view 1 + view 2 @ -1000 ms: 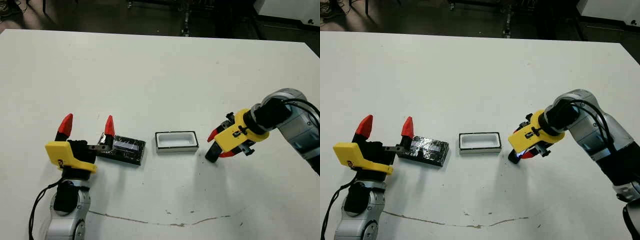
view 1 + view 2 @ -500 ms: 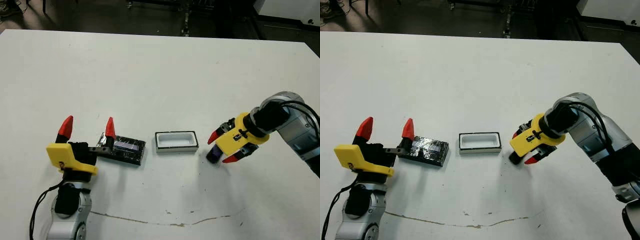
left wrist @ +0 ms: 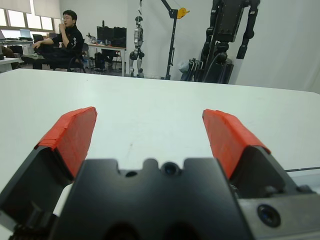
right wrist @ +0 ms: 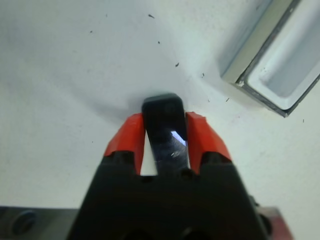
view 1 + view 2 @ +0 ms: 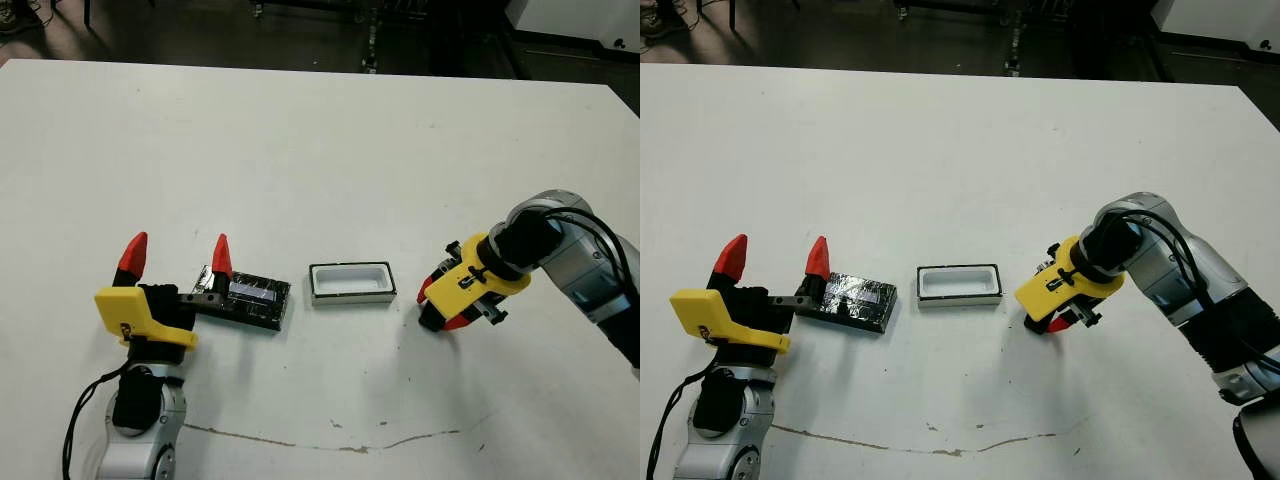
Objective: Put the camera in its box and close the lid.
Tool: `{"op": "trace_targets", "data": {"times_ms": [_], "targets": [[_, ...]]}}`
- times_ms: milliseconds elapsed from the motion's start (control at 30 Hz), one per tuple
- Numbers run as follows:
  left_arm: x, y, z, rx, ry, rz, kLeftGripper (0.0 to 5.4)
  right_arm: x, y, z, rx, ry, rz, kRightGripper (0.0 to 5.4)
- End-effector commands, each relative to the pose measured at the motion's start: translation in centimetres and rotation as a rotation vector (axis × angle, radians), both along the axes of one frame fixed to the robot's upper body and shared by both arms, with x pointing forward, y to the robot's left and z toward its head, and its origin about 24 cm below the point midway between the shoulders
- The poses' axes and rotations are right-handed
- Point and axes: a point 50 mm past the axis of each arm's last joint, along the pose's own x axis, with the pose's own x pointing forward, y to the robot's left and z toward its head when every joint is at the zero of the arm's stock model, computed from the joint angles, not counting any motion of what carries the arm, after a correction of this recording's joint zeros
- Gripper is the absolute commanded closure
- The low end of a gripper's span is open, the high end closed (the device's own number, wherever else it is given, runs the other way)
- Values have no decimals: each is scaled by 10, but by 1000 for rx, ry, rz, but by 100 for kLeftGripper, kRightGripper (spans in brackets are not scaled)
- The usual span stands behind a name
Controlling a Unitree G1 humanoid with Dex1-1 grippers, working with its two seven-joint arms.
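Now our right gripper (image 4: 162, 132) has clamped onto the camera (image 4: 163, 125), where earlier it straddled it. Our left gripper (image 5: 176, 255) stays spread wide beside the lid (image 5: 250, 298).

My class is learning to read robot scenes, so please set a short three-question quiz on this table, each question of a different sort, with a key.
1. True or false: the small matte black camera bar already lies inside the shallow white rectangular box tray.
2. Which claw has its red fingers closed on the camera?
A. left claw
B. right claw
C. neither
3. Fill in: the glossy crinkled black lid lies on the white table to the box's robot-____ side.

Key: 1 false, the tray is empty and the camera is beside it. 2 B. 3 left.
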Motion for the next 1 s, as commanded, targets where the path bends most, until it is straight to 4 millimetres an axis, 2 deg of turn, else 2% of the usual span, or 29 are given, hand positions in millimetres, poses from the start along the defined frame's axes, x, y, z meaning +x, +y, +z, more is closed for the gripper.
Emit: {"op": "trace_targets", "data": {"times_ms": [33,200,333,400,600,700,867,1000], "targets": [[-2,0,-2,13,18,11,0,-2,0,-7,32,9,-14,374],[-2,-1,-1,17,17,10,0,-2,0,-7,80,-22,16,374],[-2,-1,-2,21,18,9,0,4,0,2,113,-59,0,374],[-2,-1,-2,13,18,4,0,12,-2,18,169,-129,-56,374],[-1,0,-1,7,16,3,0,46,-12,80,374,-344,-285,374],[0,-1,0,6,15,5,0,58,-16,105,515,-330,-423,374],[0,-1,0,6,16,3,0,68,-19,120,695,-213,-608,374],[1,0,0,9,16,8,0,69,-13,125,745,-183,-668,374]]}}
